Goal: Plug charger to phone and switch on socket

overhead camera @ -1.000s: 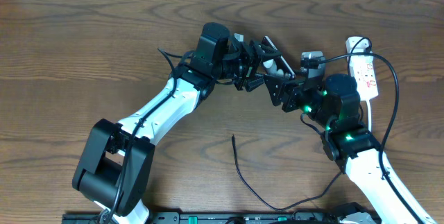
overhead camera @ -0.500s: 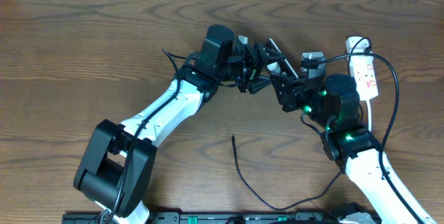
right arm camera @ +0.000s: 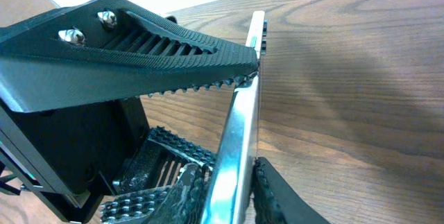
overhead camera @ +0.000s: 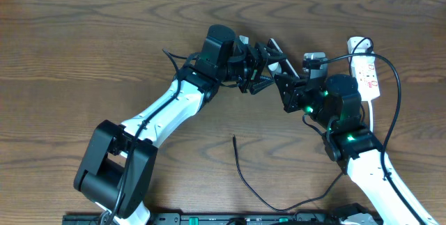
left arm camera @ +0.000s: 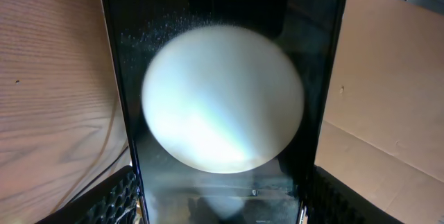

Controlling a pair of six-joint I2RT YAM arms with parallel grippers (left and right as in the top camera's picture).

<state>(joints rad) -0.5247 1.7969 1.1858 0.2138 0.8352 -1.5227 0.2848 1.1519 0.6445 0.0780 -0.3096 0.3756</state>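
The phone (overhead camera: 280, 60), a black slab with a white round blob on its screen (left arm camera: 222, 99), is held above the table between both arms. My left gripper (overhead camera: 263, 68) grips it across its width, with a ribbed finger (left arm camera: 114, 200) at each long edge. My right gripper (overhead camera: 284, 87) is closing its pads (right arm camera: 277, 196) around the phone's silver edge (right arm camera: 239, 127). The charger (overhead camera: 245, 177) lies loose on the table as a thin black cable, with its plug tip (overhead camera: 234, 138) free. The socket (overhead camera: 367, 75) is a white strip at the right.
The charger cable loops along the table's front edge and up past my right arm toward the socket. My left gripper's toothed finger (right arm camera: 125, 50) crosses the top of the right wrist view. A brown board (left arm camera: 388, 99) shows behind the phone.
My right gripper's jaws are closing from wide open onto the phone. My left arm shifted slightly to the right with the phone, then held still.
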